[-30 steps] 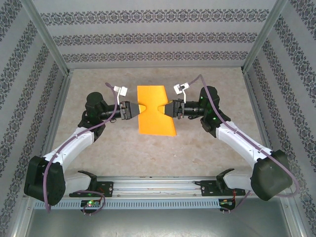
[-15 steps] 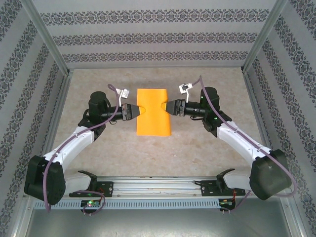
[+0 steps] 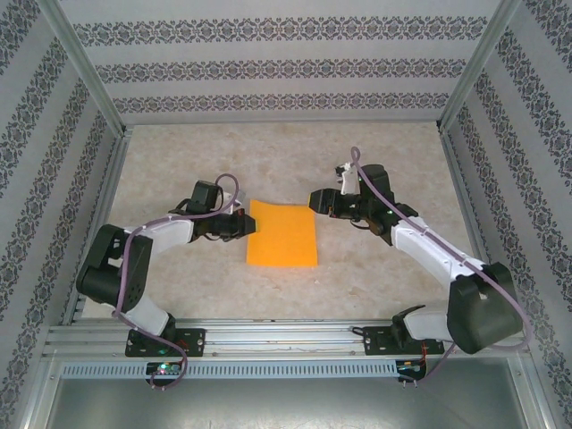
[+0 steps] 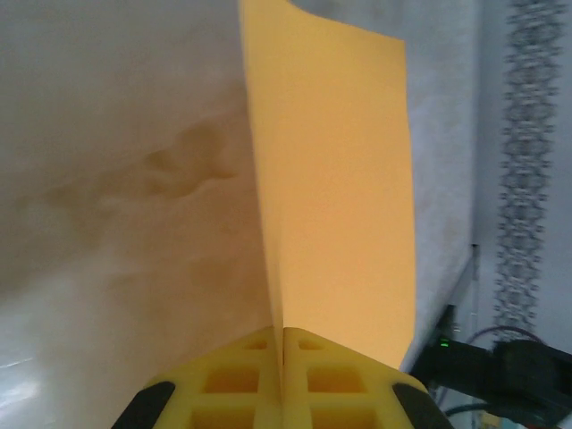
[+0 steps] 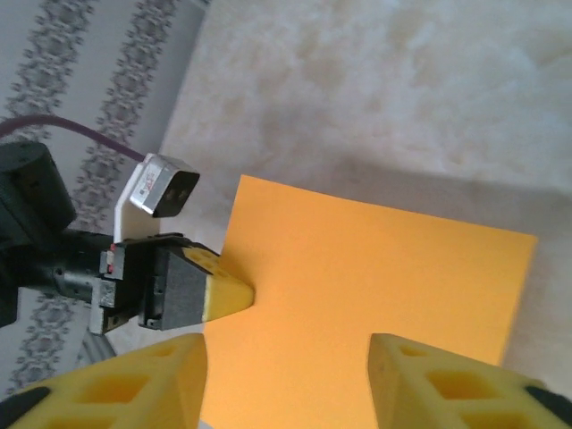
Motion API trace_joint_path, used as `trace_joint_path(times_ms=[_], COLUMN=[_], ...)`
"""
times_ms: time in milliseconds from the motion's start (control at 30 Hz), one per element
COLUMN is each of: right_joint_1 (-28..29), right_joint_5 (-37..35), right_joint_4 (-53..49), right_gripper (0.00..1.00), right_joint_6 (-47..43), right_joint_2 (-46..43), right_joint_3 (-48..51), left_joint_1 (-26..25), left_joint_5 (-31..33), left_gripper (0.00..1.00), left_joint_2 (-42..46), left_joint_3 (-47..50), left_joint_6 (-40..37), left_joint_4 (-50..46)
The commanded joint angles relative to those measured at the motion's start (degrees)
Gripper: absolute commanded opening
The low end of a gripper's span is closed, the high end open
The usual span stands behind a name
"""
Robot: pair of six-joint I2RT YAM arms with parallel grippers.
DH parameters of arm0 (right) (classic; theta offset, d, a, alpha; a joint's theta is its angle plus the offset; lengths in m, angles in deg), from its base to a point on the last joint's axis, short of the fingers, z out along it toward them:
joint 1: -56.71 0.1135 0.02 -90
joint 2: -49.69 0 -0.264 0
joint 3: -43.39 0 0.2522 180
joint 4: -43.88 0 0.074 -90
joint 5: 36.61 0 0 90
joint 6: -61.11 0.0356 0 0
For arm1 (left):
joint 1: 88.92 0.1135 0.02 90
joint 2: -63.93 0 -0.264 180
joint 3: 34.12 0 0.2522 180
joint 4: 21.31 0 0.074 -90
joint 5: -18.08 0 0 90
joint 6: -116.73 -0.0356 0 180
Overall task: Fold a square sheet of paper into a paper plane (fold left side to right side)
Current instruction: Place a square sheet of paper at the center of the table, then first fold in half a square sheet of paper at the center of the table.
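Observation:
The square sheet of paper is plain bright orange and lies low over the table, near its middle. My left gripper is shut on the middle of its left edge. In the left wrist view the yellow fingers meet with the paper pinched between them at the left gripper. My right gripper hovers open just off the sheet's far right corner, holding nothing. In the right wrist view the right gripper stands wide above the paper, and the left gripper bites the opposite edge.
Patterned walls close the table in at the back and both sides, with metal posts at the corners. An aluminium rail with the arm bases runs along the near edge. Bare table stretches behind the sheet.
The right gripper let go of the sheet's right edge, opened and drew back. The left gripper closed on the left edge and pulled the sheet nearer and lower, its arm folding in.

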Motion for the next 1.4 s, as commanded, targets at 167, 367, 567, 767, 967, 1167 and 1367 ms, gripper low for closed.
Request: trace_joint_path(times_ms=[167, 367, 567, 767, 967, 1167, 1367], right_joint_1=[2.85, 4.96, 5.84, 6.38, 6.8, 7.17, 7.68], right_joint_5=[-1.32, -1.43, -2.95, -6.38, -8.18, -7.92, -6.99], right_joint_4=[-0.85, -1.16, -2.46, -7.64, -9.47, -9.38, -8.45], right_gripper=[0.16, 0.0, 0.0, 0.0, 0.0, 0.0, 0.0], right_joint_6=[3.52, 5.33, 5.76, 3.48, 2.38, 2.1, 2.26], right_joint_2=[10.98, 18.18, 22.52, 24.99, 26.55, 27.13, 27.53], right_joint_3=[0.87, 0.2, 0.32, -1.07, -1.63, -2.06, -2.3], left_joint_1=[-0.47, -0.51, -0.47, -0.53, -0.71, -2.69, -6.12], left_joint_5=[7.4, 7.34, 6.6, 4.46, 0.85, -1.51, -1.35], left_gripper=[0.0, 0.02, 0.09, 0.18, 0.32, 0.47, 0.56], left_joint_2=[-1.46, -1.18, -0.66, -0.39, 0.98, 1.03, -2.38], left_joint_3=[0.91, 0.49, 0.32, 0.08, -0.13, -1.54, -4.63], left_joint_6=[-2.38, -2.48, -2.41, -1.07, 2.24, 5.23, 6.68], left_joint_4=[-3.45, -4.71, -5.26, -4.6, -2.08, 0.54, 2.91])
